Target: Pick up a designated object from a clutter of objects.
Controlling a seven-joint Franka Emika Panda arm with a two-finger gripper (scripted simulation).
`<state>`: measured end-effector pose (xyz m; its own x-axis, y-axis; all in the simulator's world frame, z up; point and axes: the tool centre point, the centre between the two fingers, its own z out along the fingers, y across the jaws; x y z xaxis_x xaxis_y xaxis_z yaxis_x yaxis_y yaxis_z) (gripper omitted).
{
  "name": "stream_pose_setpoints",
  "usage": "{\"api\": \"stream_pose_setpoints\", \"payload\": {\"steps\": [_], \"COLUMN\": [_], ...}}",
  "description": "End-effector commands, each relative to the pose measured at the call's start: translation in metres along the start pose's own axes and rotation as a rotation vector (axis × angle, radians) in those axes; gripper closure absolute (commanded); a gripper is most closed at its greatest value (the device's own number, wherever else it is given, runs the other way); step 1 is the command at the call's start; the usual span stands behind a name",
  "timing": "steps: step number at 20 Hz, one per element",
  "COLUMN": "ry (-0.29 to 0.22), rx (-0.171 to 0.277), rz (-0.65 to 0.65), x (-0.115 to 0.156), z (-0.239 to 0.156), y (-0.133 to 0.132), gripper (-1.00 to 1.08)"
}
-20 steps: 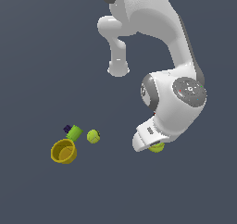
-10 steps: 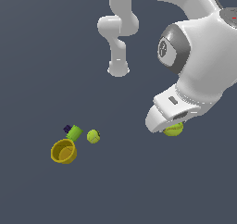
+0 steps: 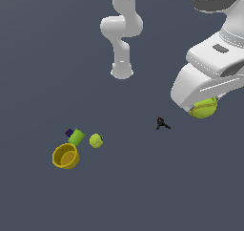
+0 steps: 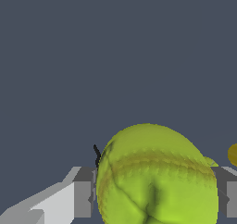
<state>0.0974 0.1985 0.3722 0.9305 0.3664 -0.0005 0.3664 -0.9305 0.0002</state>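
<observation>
Two yellow-green tennis balls are in the scene. The designated tennis ball point(image 3: 204, 108) is clamped in the tool point(image 3: 202, 106) at the exterior view's right, raised off the dark bench point(image 3: 143, 187); only its lower part shows below the white hand housing. In the wrist view this ball point(image 4: 157, 177) fills the space between the two grey fingers point(image 4: 83, 197), which press against its sides, and its thin dark seam lines are visible. The tool is therefore closed on the ball.

Near the held ball, toward the exterior view's left and lower in the picture, a tiny black-and-red piece point(image 3: 161, 123) lies alone on the bench.

The remaining clutter sits well apart, at the exterior view's left. The second tennis ball point(image 3: 96, 140) rests on the bench just beside a green cylinder point(image 3: 76, 137) with a small dark purple block at its left side. The yellow cup point(image 3: 65, 156) lies just below the cylinder in the picture, its open mouth turned toward the camera; whether the two touch cannot be told.

The white arm point(image 3: 121, 29) rises from its base at the far middle of the scene.
</observation>
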Motion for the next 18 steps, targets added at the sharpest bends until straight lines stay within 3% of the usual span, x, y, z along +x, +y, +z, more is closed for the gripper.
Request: {"api": "stream_pose_setpoints", "payload": {"steps": [1, 9, 18], "ry": [0.000, 0.000, 0.000], "rx": [0.000, 0.000, 0.000], "rz": [0.000, 0.001, 0.001], "x": [0.000, 0.002, 0.003], "z": [-0.023, -0.065, -0.078], "y": [-0.006, -0.016, -0.019], "gripper": [1.08, 1.08, 1.08]}}
